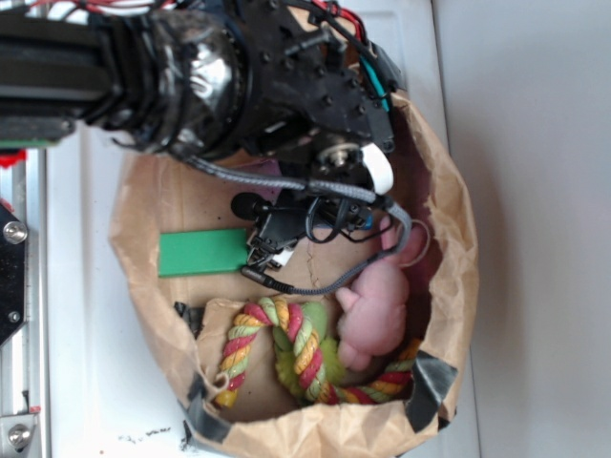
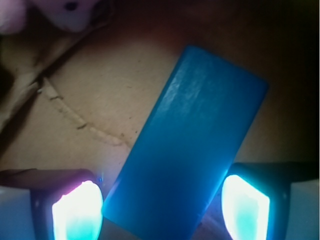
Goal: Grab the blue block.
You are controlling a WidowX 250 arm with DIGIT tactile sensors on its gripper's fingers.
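Claw [image 2: 161, 207] seen from the wrist view: both fingertips [image 2: 77, 212] glow at the lower corners, spread apart, with the blue block [image 2: 187, 155] lying flat and diagonal between them. Near end of the block sits inside the gap; a sliver of bag floor shows along each long edge, so the pads are just beside it, contact not confirmed. Claw reads as released, straddling the block, not clamped. Far end of the block angles up and right of the claw onto bare brown paper. Beyond the left fingertip, open floor with a creased seam; pink plush toy [image 2: 55, 12] at the far upper left, well apart. Exterior view: arm reaches down into the paper bag [image 1: 453, 219]; the block itself is hidden under the arm. Green block [image 1: 202, 252] lies flat just beside the claw [image 1: 272, 250]; rope toy [image 1: 286, 348] and plush crowd the bag's lower wall.
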